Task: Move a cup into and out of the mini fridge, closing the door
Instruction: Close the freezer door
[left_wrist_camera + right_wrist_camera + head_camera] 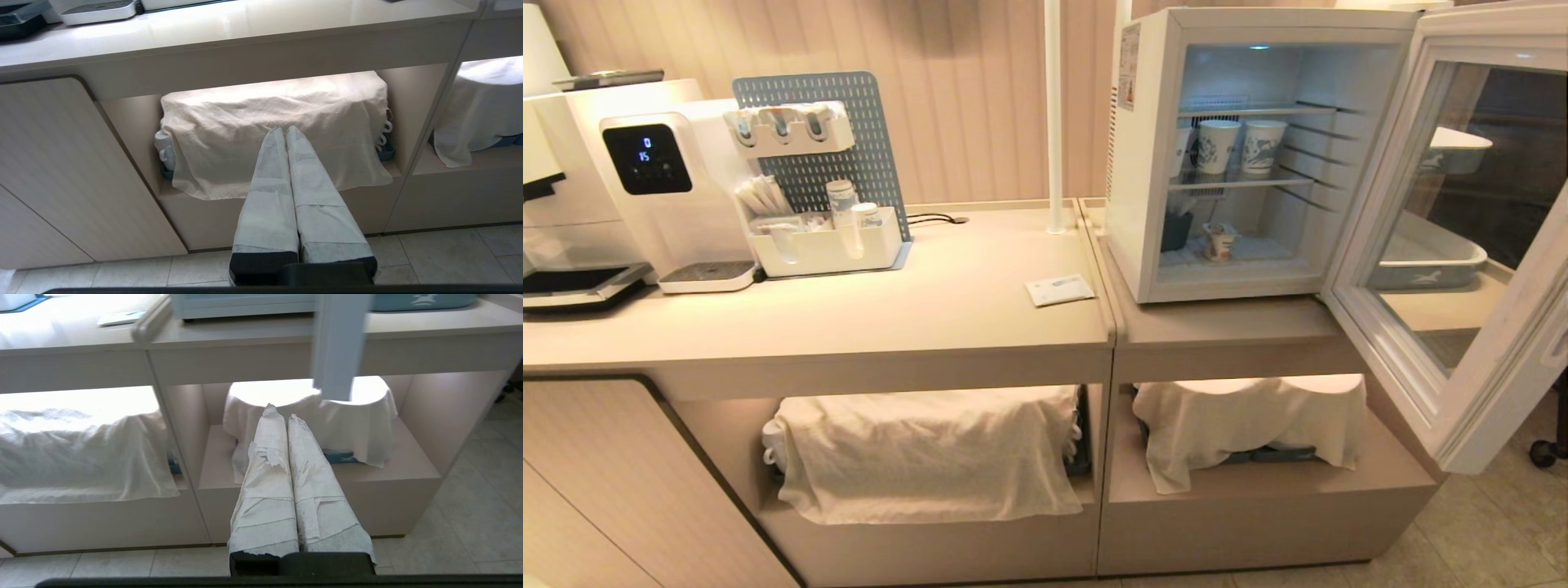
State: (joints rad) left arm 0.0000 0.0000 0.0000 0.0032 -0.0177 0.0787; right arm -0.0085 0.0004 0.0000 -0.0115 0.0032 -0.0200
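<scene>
From the head view, the mini fridge (1152,163) stands on the bench (890,318) with the door (1445,245) swung wide, so its bottom shelf is reachable; the cup (1219,242) sits there, beneath paper cups (1241,145) on the shelf above. Neither arm shows here, so both jaws lie low, well below the cup.

In the left wrist view, the left gripper (284,131) hangs parked before a draped cloth (269,122), jaws pressed together, empty.

In the right wrist view, the right gripper (279,412) is likewise closed on nothing, beneath the door's hanging edge, which likely crowds any straight rise.
</scene>
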